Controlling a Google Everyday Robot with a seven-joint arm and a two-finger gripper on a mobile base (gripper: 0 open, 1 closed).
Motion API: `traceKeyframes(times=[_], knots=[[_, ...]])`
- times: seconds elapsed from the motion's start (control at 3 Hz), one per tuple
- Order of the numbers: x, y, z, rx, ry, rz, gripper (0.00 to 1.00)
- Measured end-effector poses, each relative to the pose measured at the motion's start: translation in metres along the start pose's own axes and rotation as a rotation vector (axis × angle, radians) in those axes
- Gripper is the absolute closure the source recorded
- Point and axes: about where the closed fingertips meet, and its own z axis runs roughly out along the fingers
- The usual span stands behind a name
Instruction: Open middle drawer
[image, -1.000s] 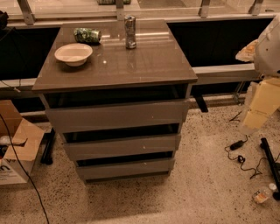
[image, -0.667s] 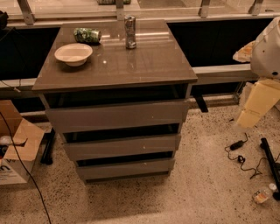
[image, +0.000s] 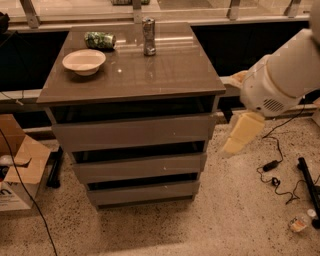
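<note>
A grey cabinet (image: 131, 75) with three stacked drawers stands in the middle of the camera view. The middle drawer (image: 140, 167) has a plain grey front with a dark gap above it and looks shut. The top drawer (image: 132, 131) and the bottom drawer (image: 142, 192) look shut too. My white arm (image: 280, 80) comes in from the right. Its pale yellow gripper (image: 242, 132) hangs down just right of the cabinet, at about the height of the top drawer, and touches nothing.
On the cabinet top are a white bowl (image: 84, 61), a green can lying on its side (image: 100, 40) and an upright silver can (image: 148, 36). A cardboard box (image: 20, 170) sits on the floor at the left. Cables (image: 272, 167) and a black bar (image: 310, 185) lie at the right.
My arm and gripper have moved left, toward the cabinet's right side. The cabinet looks no closer in the view. The drawers have not moved.
</note>
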Motion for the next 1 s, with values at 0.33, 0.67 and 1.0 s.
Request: traceKeyframes(times=[0.33, 0.67, 1.0], knots=[[0.006, 0.006, 0.05, -0.036, -0.085, 0.038, 0.0], [0.026, 0.012, 0.1, -0.127, -0.165, 0.135, 0.0], [0.026, 0.012, 0.1, -0.127, -0.165, 0.134, 0.0]])
